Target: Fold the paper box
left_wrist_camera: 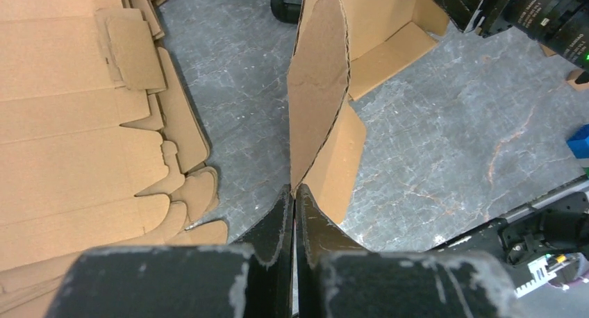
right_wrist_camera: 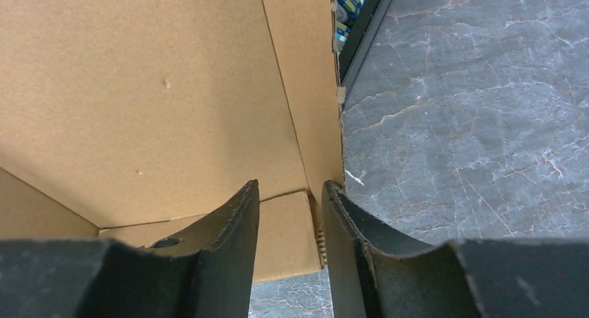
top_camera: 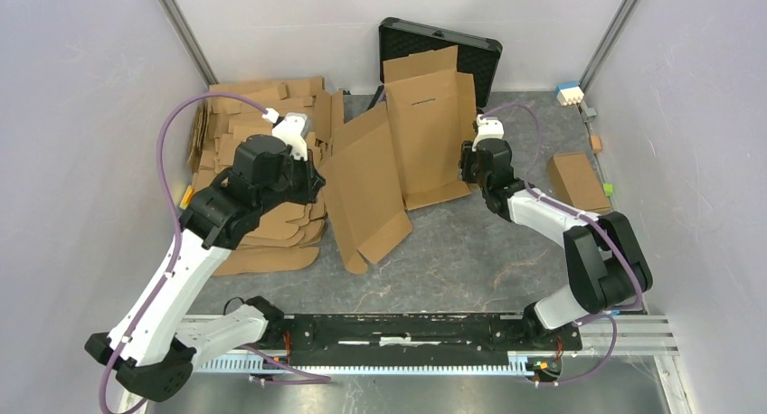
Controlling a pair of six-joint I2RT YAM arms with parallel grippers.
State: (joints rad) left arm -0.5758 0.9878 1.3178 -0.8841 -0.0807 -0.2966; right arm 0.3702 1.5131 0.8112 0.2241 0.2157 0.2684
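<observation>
The paper box (top_camera: 425,134) is a big brown die-cut cardboard sheet in the middle of the table. Its far panel leans up against the black case, and its left part is raised and bent. My left gripper (top_camera: 318,181) is shut on the rounded left flap (left_wrist_camera: 316,103), which stands on edge straight out of the closed left gripper (left_wrist_camera: 293,191). My right gripper (top_camera: 468,165) is at the sheet's right side. In the right wrist view the right gripper (right_wrist_camera: 290,193) is open, and the narrow right side flap (right_wrist_camera: 316,123) runs between its fingers, close to the right finger (right_wrist_camera: 340,221).
A pile of flat cardboard blanks (top_camera: 253,125) fills the table's left side under the left arm. The open black case (top_camera: 439,48) stands at the back. A smaller brown box (top_camera: 577,181) and a blue-and-white block (top_camera: 569,93) lie by the right wall.
</observation>
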